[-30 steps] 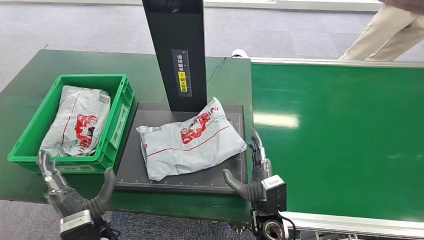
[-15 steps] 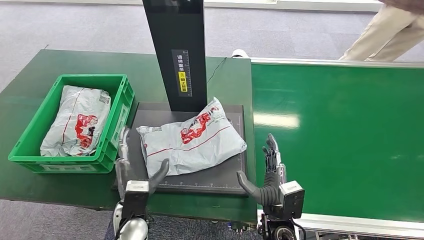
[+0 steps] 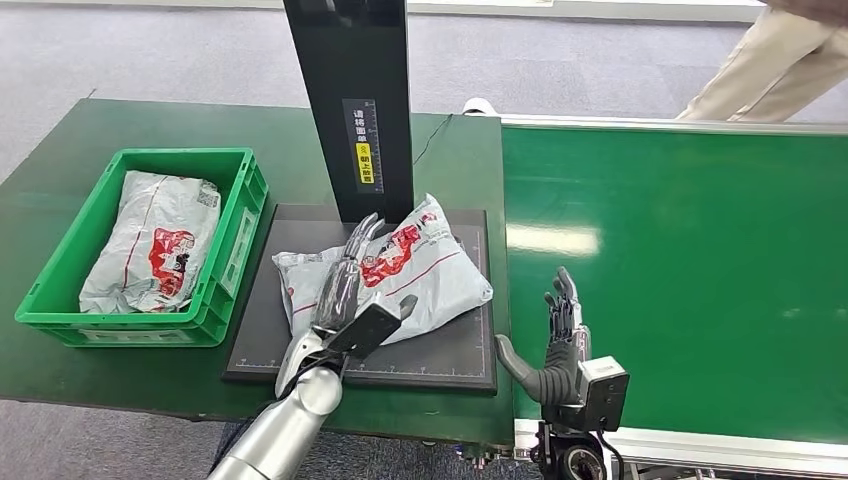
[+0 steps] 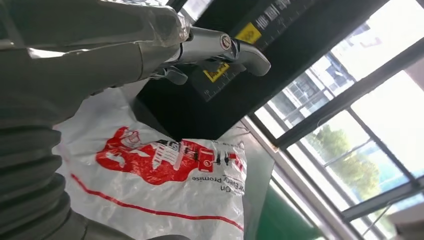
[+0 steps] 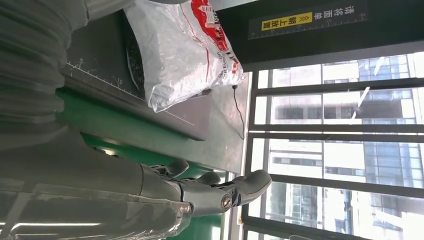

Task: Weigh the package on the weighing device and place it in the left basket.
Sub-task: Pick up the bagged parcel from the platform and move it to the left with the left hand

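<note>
Package (image 3: pixel 385 280) on scale (image 3: pixel 455 350): left hand (image 3: pixel 345 285), fingers spread, has swung in over it from the basket (image 3: pixel 235 240) side — pickup imminent.

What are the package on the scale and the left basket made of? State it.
Package: thin grey plastic film, apparently a poly mailer; it is wrinkled, glossy and printed in red. Left basket: rigid moulded green plastic, judging by its ribbed walls and uniform colour. The left robot hand is above the package.
</note>
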Controlling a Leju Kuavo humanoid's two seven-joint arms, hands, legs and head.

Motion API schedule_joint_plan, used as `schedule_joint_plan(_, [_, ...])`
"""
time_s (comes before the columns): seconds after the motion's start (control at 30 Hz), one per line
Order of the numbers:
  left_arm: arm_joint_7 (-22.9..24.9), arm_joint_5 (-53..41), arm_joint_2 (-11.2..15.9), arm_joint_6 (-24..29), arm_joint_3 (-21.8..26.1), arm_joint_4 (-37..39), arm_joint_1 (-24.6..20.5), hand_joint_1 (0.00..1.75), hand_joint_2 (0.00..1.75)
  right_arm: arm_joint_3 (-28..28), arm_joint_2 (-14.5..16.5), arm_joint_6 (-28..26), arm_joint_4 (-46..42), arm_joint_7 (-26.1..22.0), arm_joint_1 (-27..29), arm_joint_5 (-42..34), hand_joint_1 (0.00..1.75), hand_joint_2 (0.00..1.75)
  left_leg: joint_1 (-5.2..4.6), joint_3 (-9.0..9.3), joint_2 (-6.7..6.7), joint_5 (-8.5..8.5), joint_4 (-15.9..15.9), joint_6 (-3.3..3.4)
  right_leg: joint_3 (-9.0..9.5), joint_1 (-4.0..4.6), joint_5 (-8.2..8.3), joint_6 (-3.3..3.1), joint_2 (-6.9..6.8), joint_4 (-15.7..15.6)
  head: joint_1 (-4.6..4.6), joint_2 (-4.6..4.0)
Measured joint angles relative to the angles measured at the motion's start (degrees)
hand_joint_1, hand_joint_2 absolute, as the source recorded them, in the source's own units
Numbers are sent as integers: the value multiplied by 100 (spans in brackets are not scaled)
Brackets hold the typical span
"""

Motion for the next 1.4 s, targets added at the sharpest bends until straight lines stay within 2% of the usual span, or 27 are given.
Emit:
schedule_joint_plan(0.2, [523, -508, 6, -409, -223, 925, -961, 0, 175, -107, 27, 1, 40, 29, -27, 158, 0, 175, 0, 0, 1, 2, 0, 1, 3, 0, 1, 0, 0, 0, 1, 0])
schedule_joint_plan(0.33, [835, -849, 33, -694, -389, 1490, -1352, 0, 175, -181, 36, 2, 47, 43, -25, 170, 0, 175, 0, 0, 2, 2, 1, 1, 2, 0, 1, 0, 1, 1, 1, 0])
schedule_joint_plan(0.47, [1002, -1098, 79, -977, -567, 1930, -1518, 0, 175, -223, 37, 5, 63, 48, -21, 174, 0, 175, 0, -1, 2, 2, 1, 1, -1, 0, 1, 0, 1, 1, -1, 0])
schedule_joint_plan(0.73, [1033, -1240, 225, -1644, -777, 2475, -1821, 0, 175, -294, 36, 60, 67, 47, 82, 159, 0, 175, 0, -2, 3, 2, 0, 1, 1, 0, 0, 0, 1, 1, 1, 0])
schedule_joint_plan(1.0, [1098, -1359, 409, -1847, -963, 2687, -1995, 0, 175, -352, 36, 114, 147, 22, 117, 134, 0, 175, 0, 0, 3, 2, 0, 1, 4, 1, 1, 0, 1, 2, 1, 0])
schedule_joint_plan(1.07, [1098, -1369, 430, -1849, -995, 2713, -2013, 10, 175, -355, 36, 114, 174, 22, 112, 134, 0, 175, 0, 1, 3, 2, 0, 1, 5, 1, 1, 0, 1, 2, 1, 0])
schedule_joint_plan(1.2, [1089, -1373, 456, -1822, -1028, 2746, -2016, 145, 175, -357, 36, 115, 250, 17, 64, 133, 0, 175, 0, 2, 3, 2, 0, 1, 7, 1, 1, 0, 1, 2, 0, 0])
schedule_joint_plan(1.3, [1026, -1330, 476, -1732, -1039, 2758, -1996, 168, 175, -357, 36, 116, 309, 14, 23, 134, 0, 175, 0, 3, 2, 3, 0, 0, 9, 1, 1, 0, 1, 2, 0, 0])
schedule_joint_plan(1.4, [906, -1257, 496, -1564, -1037, 2758, -1968, 175, 175, -357, 36, 116, 364, 10, -7, 133, 0, 175, 0, 4, 2, 3, 0, 0, 10, 1, 1, 0, 1, 2, 0, 0])
